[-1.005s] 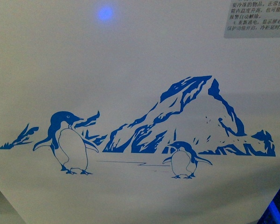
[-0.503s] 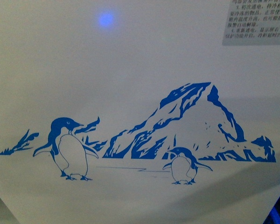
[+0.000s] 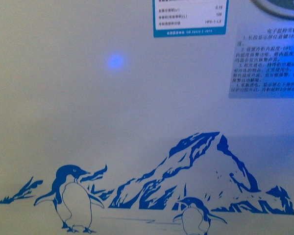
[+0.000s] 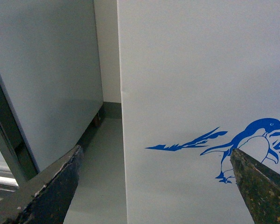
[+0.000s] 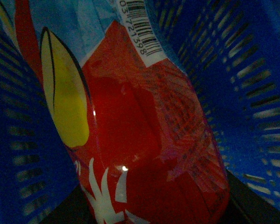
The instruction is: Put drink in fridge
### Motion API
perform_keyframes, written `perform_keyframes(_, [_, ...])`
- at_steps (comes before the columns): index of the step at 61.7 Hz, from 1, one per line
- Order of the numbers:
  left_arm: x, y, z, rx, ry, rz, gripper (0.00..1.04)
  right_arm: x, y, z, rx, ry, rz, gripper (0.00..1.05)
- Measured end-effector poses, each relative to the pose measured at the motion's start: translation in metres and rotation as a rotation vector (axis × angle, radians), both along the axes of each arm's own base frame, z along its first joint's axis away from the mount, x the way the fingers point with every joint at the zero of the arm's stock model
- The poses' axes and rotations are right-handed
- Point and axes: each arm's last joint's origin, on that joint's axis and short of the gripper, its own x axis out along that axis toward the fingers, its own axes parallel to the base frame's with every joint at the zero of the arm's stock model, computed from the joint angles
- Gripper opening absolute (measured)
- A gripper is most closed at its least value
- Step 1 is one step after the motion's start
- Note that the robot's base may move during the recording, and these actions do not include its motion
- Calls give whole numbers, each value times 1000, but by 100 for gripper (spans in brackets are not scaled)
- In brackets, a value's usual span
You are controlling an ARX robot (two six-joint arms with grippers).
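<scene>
The fridge (image 3: pixel 137 112) fills the front view as a white wall with a blue penguin-and-mountain print; its lid and baskets are out of view. In the left wrist view the same white wall (image 4: pixel 196 84) stands close ahead, and my left gripper (image 4: pixel 163 186) is open and empty, its dark fingertips (image 4: pixel 60 182) wide apart before the fridge's corner edge. In the right wrist view my right gripper is shut on the drink bottle (image 5: pixel 140 140), which has a red, yellow and light-blue label with a barcode. The bottle sits inside a blue slotted basket (image 5: pixel 252 93). The right fingers are hidden.
A blue-edged label (image 3: pixel 190 18) and a grey text sticker (image 3: pixel 267 66) are on the fridge's front, with a blue light spot (image 3: pixel 115 61). A tall grey cabinet (image 4: pixel 46 79) stands beside the fridge, with a narrow strip of grey floor (image 4: pixel 102 177) between them.
The front view has shifted upward along the fridge's wall: the penguin print sits lower in the picture and the labels at the top have come into view.
</scene>
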Motion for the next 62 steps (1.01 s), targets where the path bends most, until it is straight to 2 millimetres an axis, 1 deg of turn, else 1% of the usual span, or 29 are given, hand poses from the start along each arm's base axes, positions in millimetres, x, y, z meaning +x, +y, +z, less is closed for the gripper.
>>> perform_keyframes(4, [0, 0, 0, 0, 0, 0, 97, -9, 1, 23, 9, -44, -3, 47])
perform_keyframes(5, [0, 0, 0, 0, 0, 0, 97, -13, 1, 34, 13, -64, -1, 47])
perform_keyframes(10, [0, 0, 0, 0, 0, 0, 97, -25, 0, 63, 20, -118, -3, 47])
perform_keyframes(11, [0, 0, 0, 0, 0, 0, 97, -30, -1, 74, 24, -142, -6, 47])
perform_keyframes(14, [0, 0, 0, 0, 0, 0, 97, -37, -2, 90, 31, -176, -9, 47])
perform_keyframes(15, [0, 0, 0, 0, 0, 0, 97, -42, -3, 101, 33, -200, -11, 46])
perform_keyframes(21, [0, 0, 0, 0, 0, 0, 97, -58, -5, 133, 43, -275, -14, 46])
perform_keyframes(22, [0, 0, 0, 0, 0, 0, 97, -63, -5, 143, 45, -299, -14, 46])
perform_keyframes(28, [0, 0, 0, 0, 0, 0, 97, -81, -4, 171, 55, -366, -14, 46])
perform_keyframes(29, [0, 0, 0, 0, 0, 0, 97, -87, -3, 179, 58, -386, -11, 46])
perform_keyframes(34, [0, 0, 0, 0, 0, 0, 97, -102, -1, 198, 72, -436, -1, 46])
perform_keyframes(35, [0, 0, 0, 0, 0, 0, 97, -108, 0, 205, 76, -455, 4, 46])
perform_keyframes(40, [0, 0, 0, 0, 0, 0, 97, -122, 3, 220, 83, -498, 20, 46])
perform_keyframes(42, [0, 0, 0, 0, 0, 0, 97, -130, 5, 228, 89, -524, 29, 46])
perform_keyframes(45, [0, 0, 0, 0, 0, 0, 97, -148, 9, 242, 100, -574, 42, 46])
perform_keyframes(49, [0, 0, 0, 0, 0, 0, 97, -167, 10, 254, 103, -625, 42, 46])
perform_keyframes(52, [0, 0, 0, 0, 0, 0, 97, -185, 13, 263, 99, -673, 35, 46])
perform_keyframes(57, [0, 0, 0, 0, 0, 0, 97, -202, 18, 266, 99, -714, 20, 46])
perform_keyframes(60, [0, 0, 0, 0, 0, 0, 97, -210, 23, 265, 102, -729, 18, 46])
perform_keyframes(62, [0, 0, 0, 0, 0, 0, 97, -219, 29, 262, 108, -741, 28, 46])
